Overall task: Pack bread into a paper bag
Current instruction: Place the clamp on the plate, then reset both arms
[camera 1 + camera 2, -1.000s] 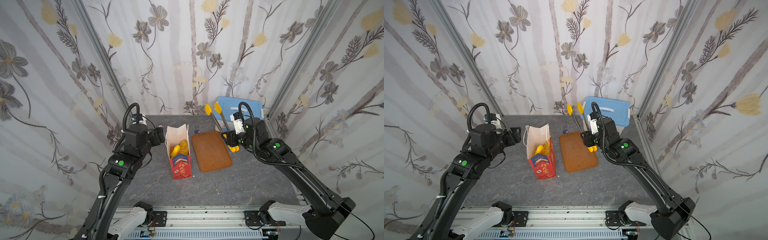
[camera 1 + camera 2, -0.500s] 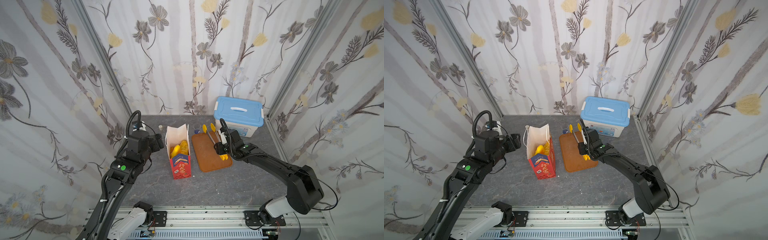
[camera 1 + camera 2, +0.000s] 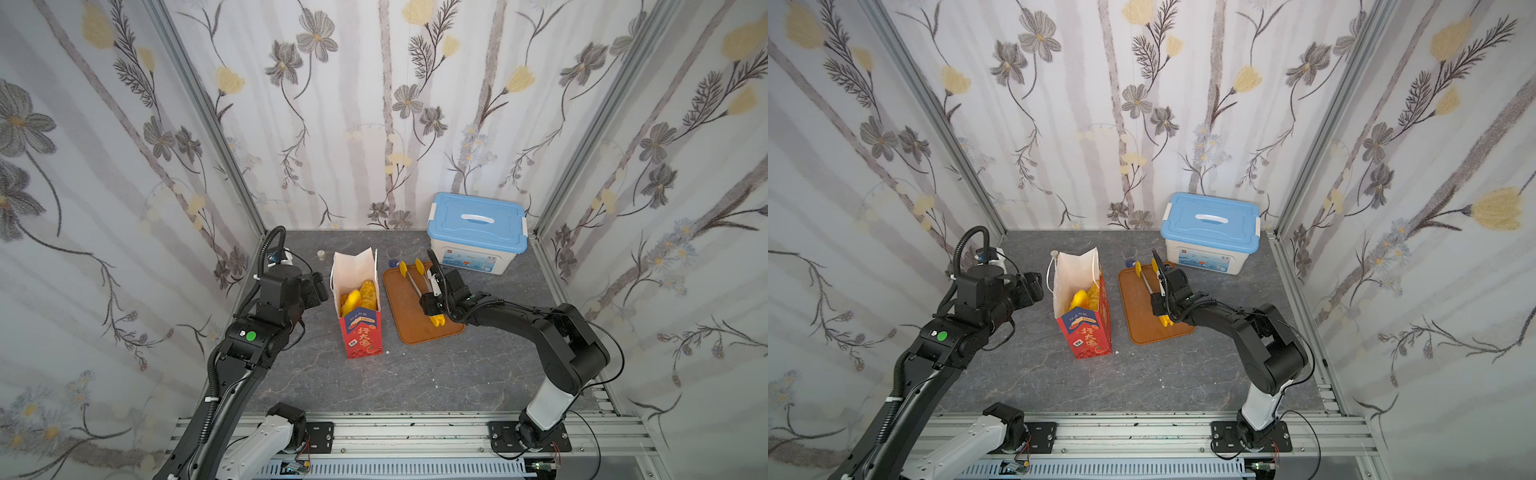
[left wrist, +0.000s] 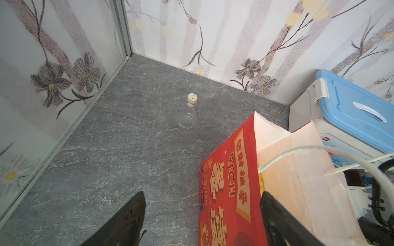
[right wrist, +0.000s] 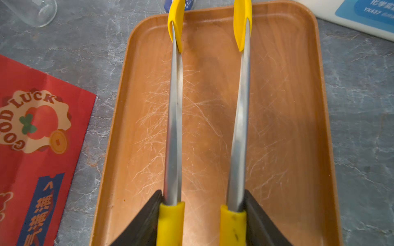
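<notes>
One half-open right hand (image 5: pixel 203 198) around tongs (image 5: pixel 173 127)

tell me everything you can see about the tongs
The tongs are two long, slim silver metal arms with yellow scoop-shaped tips and yellow sleeves at the handle end. The arms stand apart and nothing is between the tips. The right gripper holds them, its black jaws pressed on the outside of the sleeves. They stretch low along the brown tray, tips at its far rim, toward the small glass with blue in it; whether they touch the tray cannot be told.
</notes>
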`<state>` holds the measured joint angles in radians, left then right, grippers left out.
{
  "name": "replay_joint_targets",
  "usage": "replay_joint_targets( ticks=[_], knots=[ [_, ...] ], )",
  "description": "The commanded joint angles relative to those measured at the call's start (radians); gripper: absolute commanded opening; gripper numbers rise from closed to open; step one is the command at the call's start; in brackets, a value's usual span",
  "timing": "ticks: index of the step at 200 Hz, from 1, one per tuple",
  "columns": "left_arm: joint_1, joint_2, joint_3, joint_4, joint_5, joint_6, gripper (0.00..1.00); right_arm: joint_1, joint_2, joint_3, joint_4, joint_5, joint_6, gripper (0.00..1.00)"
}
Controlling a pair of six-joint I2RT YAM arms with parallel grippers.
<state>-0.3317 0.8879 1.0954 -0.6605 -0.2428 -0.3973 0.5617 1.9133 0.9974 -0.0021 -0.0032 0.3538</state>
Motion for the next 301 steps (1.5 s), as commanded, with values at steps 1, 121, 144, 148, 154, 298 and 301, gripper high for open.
replay_joint_targets(
  ticks=[1, 121, 144, 148, 154, 298, 301],
  knots=[
    [0.002, -0.006, -0.005, 0.011, -0.019, -0.006, 0.86, 0.0, 0.025, 0.009, 0.104, -0.013, 0.021, 0.58],
    [0.003, 0.062, 0.03, 0.042, -0.005, -0.006, 0.86, -0.004, -0.032, 0.045, 0.016, 0.003, -0.005, 1.0],
    [0.004, 0.074, 0.035, 0.052, -0.012, -0.002, 0.86, -0.009, -0.06, 0.056, -0.015, -0.003, -0.009, 1.0],
    [0.005, 0.075, 0.033, 0.054, -0.015, 0.0, 0.86, -0.011, -0.07, 0.056, -0.019, -0.004, -0.01, 1.0],
    [0.005, 0.078, 0.03, 0.063, -0.023, 0.005, 0.86, -0.013, -0.086, 0.055, -0.025, -0.001, -0.011, 1.0],
    [0.223, 0.288, -0.474, 0.818, -0.298, 0.15, 1.0, -0.375, -0.682, -0.382, 0.45, 0.126, -0.206, 1.0],
    [0.224, 0.305, -0.481, 0.832, -0.31, 0.152, 1.0, -0.377, -0.688, -0.398, 0.465, 0.141, -0.211, 1.0]
  ],
)
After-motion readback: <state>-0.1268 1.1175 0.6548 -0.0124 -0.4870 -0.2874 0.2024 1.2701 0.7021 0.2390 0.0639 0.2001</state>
